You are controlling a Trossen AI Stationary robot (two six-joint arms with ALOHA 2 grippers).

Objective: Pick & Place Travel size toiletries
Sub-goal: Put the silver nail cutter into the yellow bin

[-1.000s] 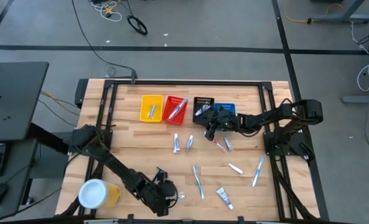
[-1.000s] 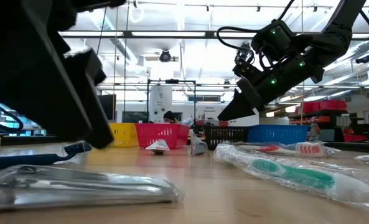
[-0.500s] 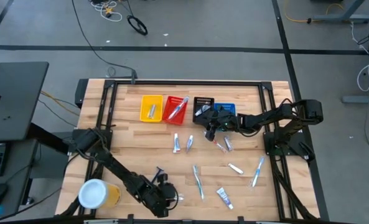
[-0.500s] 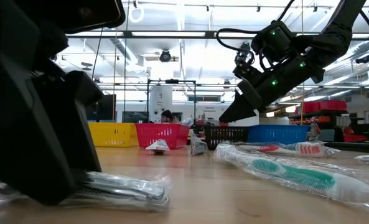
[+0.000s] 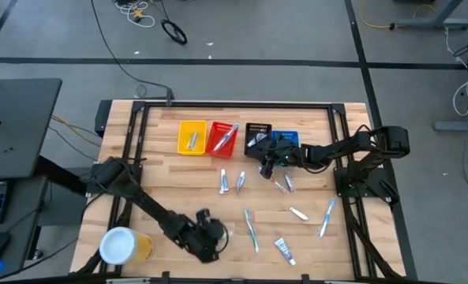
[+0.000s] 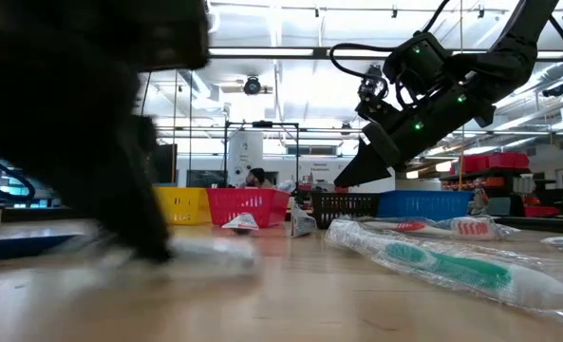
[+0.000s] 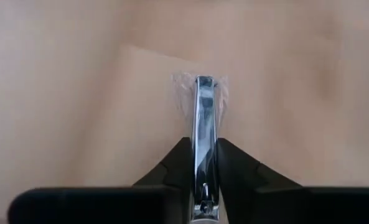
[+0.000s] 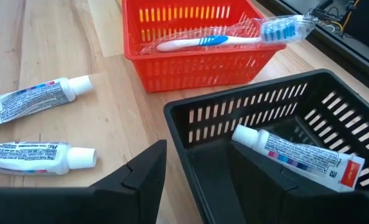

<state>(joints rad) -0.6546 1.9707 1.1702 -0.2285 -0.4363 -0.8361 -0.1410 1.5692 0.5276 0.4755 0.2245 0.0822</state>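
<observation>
My left gripper [image 5: 216, 235] is near the table's front edge, shut on a slim silvery metal item in a clear packet [image 7: 204, 99]; the low view shows both only as a blur [image 6: 200, 252]. My right gripper [image 5: 263, 163] hangs open above the near wall of the black bin [image 8: 246, 118], touching nothing. A white tube [image 8: 296, 158] lies inside that bin. A blue-and-white toothbrush [image 8: 221, 38] lies across the red bin [image 5: 222, 138]. Two white tubes [image 8: 35, 93] lie on the wood beside it. My left gripper pinches the silvery item between its two fingers [image 7: 234, 168], which press on its two long sides near its rear end [image 7: 204, 155]. The item runs along the fingers and sticks out past their tips. Whether it is clear of the table, I cannot tell.
Yellow [image 5: 191, 136], red, black and blue [image 5: 285, 140] bins stand in a row at the far side. Toothbrushes [image 5: 251, 229] [image 5: 327, 217] and small tubes [image 5: 285, 251] lie scattered on the right half. A yellow cup with a white lid [image 5: 121, 246] stands at the front left.
My left gripper has come down over the silvery packet, shut on it, and then shifted a little toward the far edge, taking the packet along.
</observation>
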